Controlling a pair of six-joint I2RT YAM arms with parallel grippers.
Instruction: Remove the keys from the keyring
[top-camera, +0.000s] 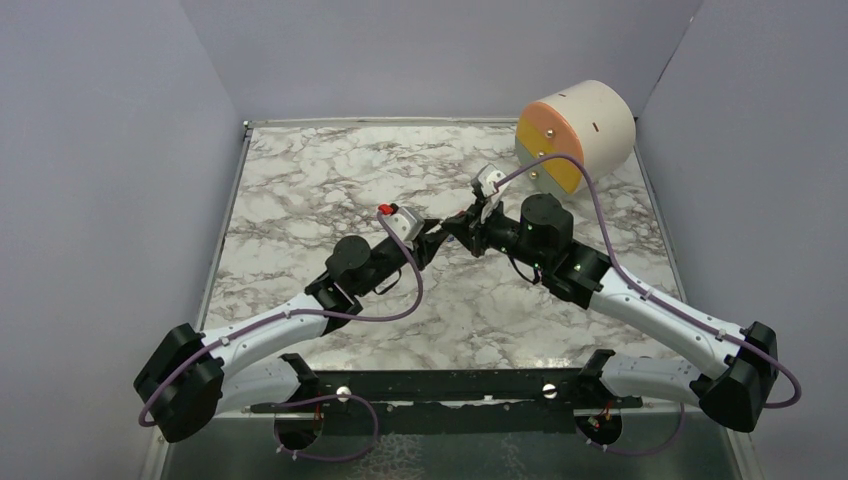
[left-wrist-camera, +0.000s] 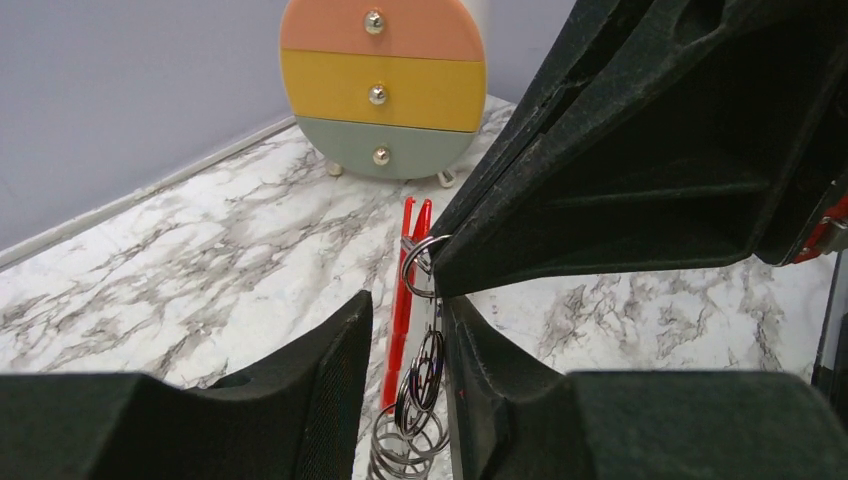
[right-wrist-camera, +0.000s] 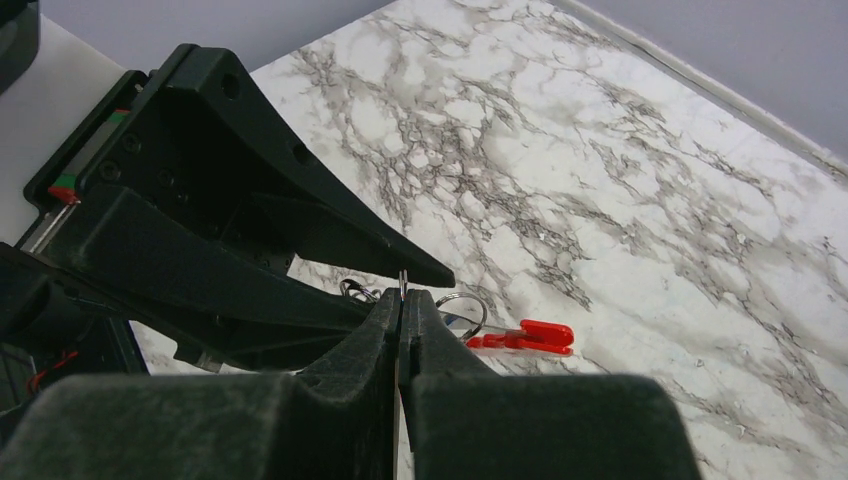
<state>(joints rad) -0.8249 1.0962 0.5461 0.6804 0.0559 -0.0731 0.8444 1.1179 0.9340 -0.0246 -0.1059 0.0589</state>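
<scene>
The right fingers (right-wrist-camera: 365, 335) are pressed together on a thin silvery piece of the keys (left-wrist-camera: 425, 375), the left fingers (left-wrist-camera: 325, 380) spread either side of the red keyring (left-wrist-camera: 403, 300), over the middle of the white marbled worktop (top-camera: 330, 170) between plain grey walls (top-camera: 100, 150).

At one o'clock on the marble table (top-camera: 300, 190) I see a round drawer unit (top-camera: 575, 135), near the far right corner. Its face stacks peach, yellow and grey-green drawers (left-wrist-camera: 320, 90), each with a small metal knob (left-wrist-camera: 377, 95). Grey walls (top-camera: 100, 150) stand at nine, twelve and three o'clock.
</scene>
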